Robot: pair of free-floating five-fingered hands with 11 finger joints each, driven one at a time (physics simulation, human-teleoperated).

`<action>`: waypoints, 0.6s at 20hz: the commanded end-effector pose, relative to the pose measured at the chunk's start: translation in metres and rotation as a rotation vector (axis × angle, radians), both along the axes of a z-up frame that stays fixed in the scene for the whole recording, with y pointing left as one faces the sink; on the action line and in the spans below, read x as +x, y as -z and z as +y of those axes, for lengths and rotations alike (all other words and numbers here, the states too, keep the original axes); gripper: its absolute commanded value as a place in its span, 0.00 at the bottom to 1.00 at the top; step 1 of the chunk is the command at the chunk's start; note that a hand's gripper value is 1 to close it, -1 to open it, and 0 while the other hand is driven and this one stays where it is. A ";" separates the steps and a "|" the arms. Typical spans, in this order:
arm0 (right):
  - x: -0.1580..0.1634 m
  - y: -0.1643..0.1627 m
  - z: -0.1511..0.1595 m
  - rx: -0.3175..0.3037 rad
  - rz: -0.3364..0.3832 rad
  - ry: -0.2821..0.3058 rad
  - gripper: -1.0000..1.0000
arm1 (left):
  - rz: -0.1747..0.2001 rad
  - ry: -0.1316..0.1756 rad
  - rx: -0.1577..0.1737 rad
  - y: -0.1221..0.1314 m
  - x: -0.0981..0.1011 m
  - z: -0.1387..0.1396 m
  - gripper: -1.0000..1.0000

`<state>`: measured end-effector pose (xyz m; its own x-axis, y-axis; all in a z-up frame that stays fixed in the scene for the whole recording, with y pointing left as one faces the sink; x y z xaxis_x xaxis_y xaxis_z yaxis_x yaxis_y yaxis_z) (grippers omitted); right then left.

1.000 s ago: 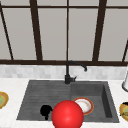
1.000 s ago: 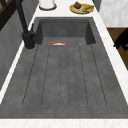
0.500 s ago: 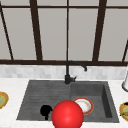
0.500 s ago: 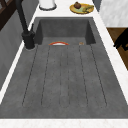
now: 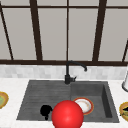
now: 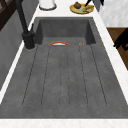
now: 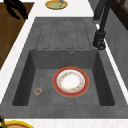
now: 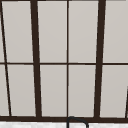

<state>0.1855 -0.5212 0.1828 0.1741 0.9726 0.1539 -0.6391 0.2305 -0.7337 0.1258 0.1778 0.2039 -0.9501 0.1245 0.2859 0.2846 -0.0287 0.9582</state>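
Left robot hand (image 5: 45, 111) hovers in front of the counter's front edge; finger state cannot be told. Nearest: red ball (image 5: 67, 115), just right of it. Plate (image 7: 71, 82) lies flat in the basin. White surface (image 7: 77, 8) surrounds; window (image 8: 67, 57) behind.

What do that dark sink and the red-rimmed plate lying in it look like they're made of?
The dark grey sink looks like matt stone or granite composite: speckled, with no shine and moulded drain grooves. The round red-rimmed plate lying flat in its basin looks like glazed ceramic, with a smooth white centre and a patterned ring, though painted plastic can't be ruled out.
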 end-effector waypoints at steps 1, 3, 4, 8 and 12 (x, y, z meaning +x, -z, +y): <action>0.000 0.014 -0.004 -0.062 0.046 0.010 0.00 | 0.000 0.000 0.000 0.000 0.000 0.000 0.50; 0.003 0.008 -0.012 -0.004 0.127 -0.003 0.00 | 0.000 0.000 0.000 0.000 0.000 0.000 0.50; 0.002 0.008 -0.013 0.025 0.159 -0.011 0.00 | 0.000 0.000 0.000 0.000 0.000 0.000 0.50; 0.008 -0.004 -0.026 0.046 0.233 -0.049 0.00 | 0.000 0.000 0.000 0.000 0.000 0.000 0.50; 0.005 -0.029 -0.028 0.054 0.264 -0.082 0.00 | 0.000 0.000 0.000 0.000 0.000 0.000 0.50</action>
<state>0.1906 -0.5483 0.1938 0.1341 0.9830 0.1255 -0.8131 0.1815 -0.5531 0.1258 0.1778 0.2039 -0.9501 0.1245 0.2859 0.2846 -0.0287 0.9582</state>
